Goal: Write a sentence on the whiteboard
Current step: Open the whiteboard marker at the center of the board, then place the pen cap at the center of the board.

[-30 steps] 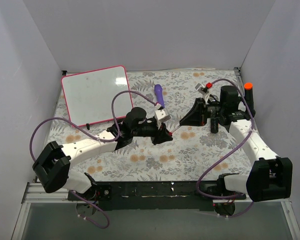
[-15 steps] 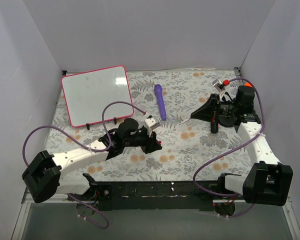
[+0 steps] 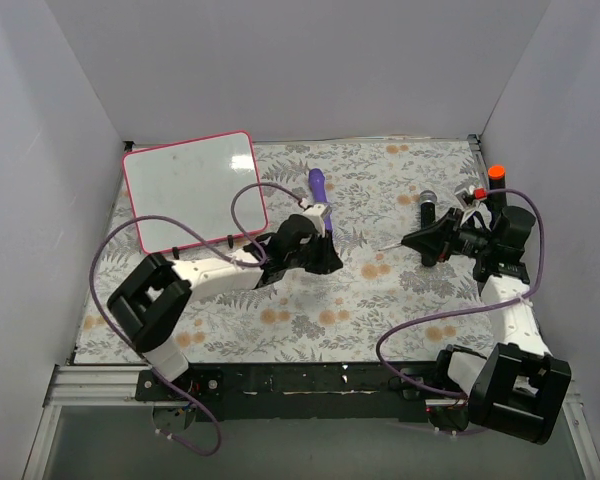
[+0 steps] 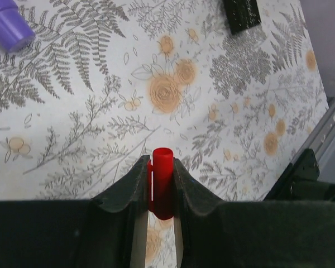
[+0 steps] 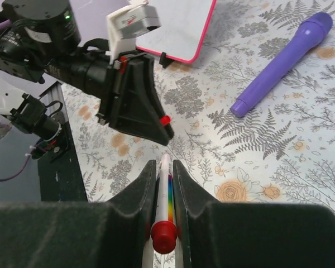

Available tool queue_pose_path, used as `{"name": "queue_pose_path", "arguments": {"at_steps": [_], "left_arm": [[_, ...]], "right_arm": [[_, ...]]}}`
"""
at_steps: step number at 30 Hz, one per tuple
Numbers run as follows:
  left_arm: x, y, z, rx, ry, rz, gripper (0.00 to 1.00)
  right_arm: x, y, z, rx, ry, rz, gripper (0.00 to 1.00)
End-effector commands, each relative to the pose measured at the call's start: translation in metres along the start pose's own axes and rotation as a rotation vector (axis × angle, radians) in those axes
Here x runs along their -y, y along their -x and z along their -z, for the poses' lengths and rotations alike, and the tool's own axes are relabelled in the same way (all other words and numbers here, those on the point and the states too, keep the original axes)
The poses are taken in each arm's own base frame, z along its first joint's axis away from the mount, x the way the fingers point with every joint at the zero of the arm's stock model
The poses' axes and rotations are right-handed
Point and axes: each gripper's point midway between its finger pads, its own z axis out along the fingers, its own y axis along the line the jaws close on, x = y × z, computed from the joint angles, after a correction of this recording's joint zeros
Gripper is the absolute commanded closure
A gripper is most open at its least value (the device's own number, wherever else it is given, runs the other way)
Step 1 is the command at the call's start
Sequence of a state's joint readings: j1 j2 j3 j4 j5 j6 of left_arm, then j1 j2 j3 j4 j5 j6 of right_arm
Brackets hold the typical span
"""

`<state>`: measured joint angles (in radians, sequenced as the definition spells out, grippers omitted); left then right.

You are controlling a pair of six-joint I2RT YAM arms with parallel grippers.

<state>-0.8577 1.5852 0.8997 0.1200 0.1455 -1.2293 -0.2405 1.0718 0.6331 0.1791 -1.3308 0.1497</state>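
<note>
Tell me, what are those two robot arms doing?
The right gripper pinches a thin white marker, and the left gripper pinches a small red tube, probably its cap. Both hang over the flowery table. The whiteboard sits at the far left and looks blank, so no writing has begun. A purple stick lies near the left arm.

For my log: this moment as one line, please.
left gripper: shut on red cap; right gripper: shut on marker; whiteboard: no writing visible

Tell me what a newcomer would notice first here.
The pink-framed whiteboard sits at the far left, with no writing discernible. Mid-table, the left fingers pinch a red tube, with a purple stick just beyond. To the right, the right fingers clamp a white pen.
</note>
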Motion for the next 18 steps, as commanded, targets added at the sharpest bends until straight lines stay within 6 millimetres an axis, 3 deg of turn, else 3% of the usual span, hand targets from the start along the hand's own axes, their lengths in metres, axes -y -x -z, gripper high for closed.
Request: {"name": "queue_pose_path", "arguments": {"at_steps": [1, 2, 4, 5, 7, 8, 11, 12, 14, 18], "left_arm": [[-0.011, 0.038, -0.04, 0.032, 0.093, 0.097, 1.0], [-0.015, 0.039, -0.048, 0.018, 0.112, 0.105, 1.0], [-0.032, 0.022, -0.071, -0.066, 0.157, 0.119, 1.0], [-0.028, 0.035, -0.079, -0.05, 0.155, 0.115, 1.0], [-0.046, 0.026, -0.095, -0.087, 0.217, 0.126, 1.0], [-0.044, 0.04, -0.102, -0.066, 0.222, 0.125, 0.95], [-0.061, 0.033, -0.117, -0.114, 0.27, 0.14, 0.86], [-0.056, 0.043, -0.12, -0.104, 0.262, 0.137, 0.82], [-0.06, 0.042, -0.13, -0.12, 0.27, 0.138, 0.73], [-0.057, 0.056, -0.132, -0.101, 0.288, 0.131, 0.6]], "right_arm": [[0.006, 0.006, 0.014, 0.055, -0.055, 0.123, 0.99], [0.008, -0.001, 0.016, 0.056, -0.059, 0.114, 0.99], [0.011, -0.002, 0.023, 0.066, -0.063, 0.127, 0.99], [0.012, -0.002, 0.025, 0.067, -0.062, 0.114, 0.99], [0.014, -0.001, 0.03, 0.066, -0.05, 0.087, 0.99], [0.015, 0.0, 0.03, 0.066, -0.049, 0.079, 0.99], [0.016, 0.001, 0.031, 0.065, -0.047, 0.076, 0.99], [0.015, 0.001, 0.031, 0.064, -0.043, 0.081, 0.99], [0.016, 0.001, 0.031, 0.064, -0.041, 0.079, 0.99], [0.015, 0.001, 0.031, 0.063, -0.038, 0.078, 0.99]]}}
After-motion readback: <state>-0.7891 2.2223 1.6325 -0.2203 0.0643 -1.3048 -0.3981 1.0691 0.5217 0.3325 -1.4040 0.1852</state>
